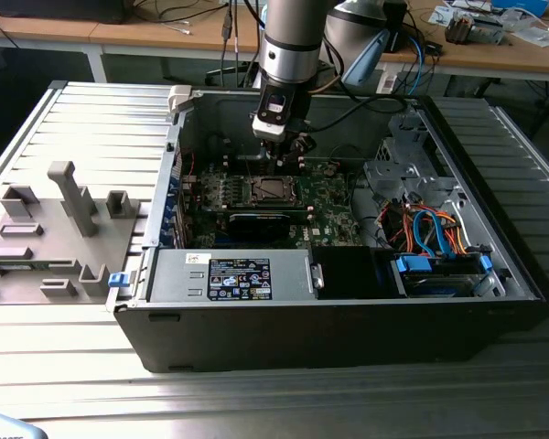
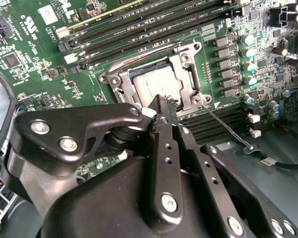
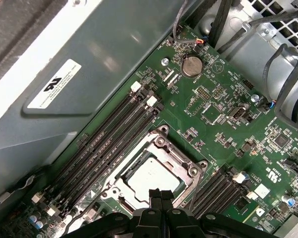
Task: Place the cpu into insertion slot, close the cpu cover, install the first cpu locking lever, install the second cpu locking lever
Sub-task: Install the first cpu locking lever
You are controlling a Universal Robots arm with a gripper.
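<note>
The gripper point(image 2: 161, 103), fingers pressed together on nothing, hangs just over one edge of the cpu point(image 2: 148, 85). The cpu sits in the slot point(image 2: 190, 74) on the green board point(image 3: 213, 124). The cover point(image 2: 181, 54) lies flat around the cpu. A thin wire lever point(image 2: 223, 124) angles away from the slot's corner.

The arm point(image 1: 293, 37) stands at the far side of the scene, near the middle of the exterior view, with its silver-grey last segment close to upright. Under it the wrist point(image 1: 273, 112) carries a pale block with black fittings, and the claw point(image 1: 276, 154) points straight down. In both wrist views the claw's two black fingers point(image 3: 156, 198) lie pressed side by side, with only a thin seam between the tips and nothing gripped. Black linkage bars point(image 2: 74, 131) with silver screw heads spread back from them.
</note>
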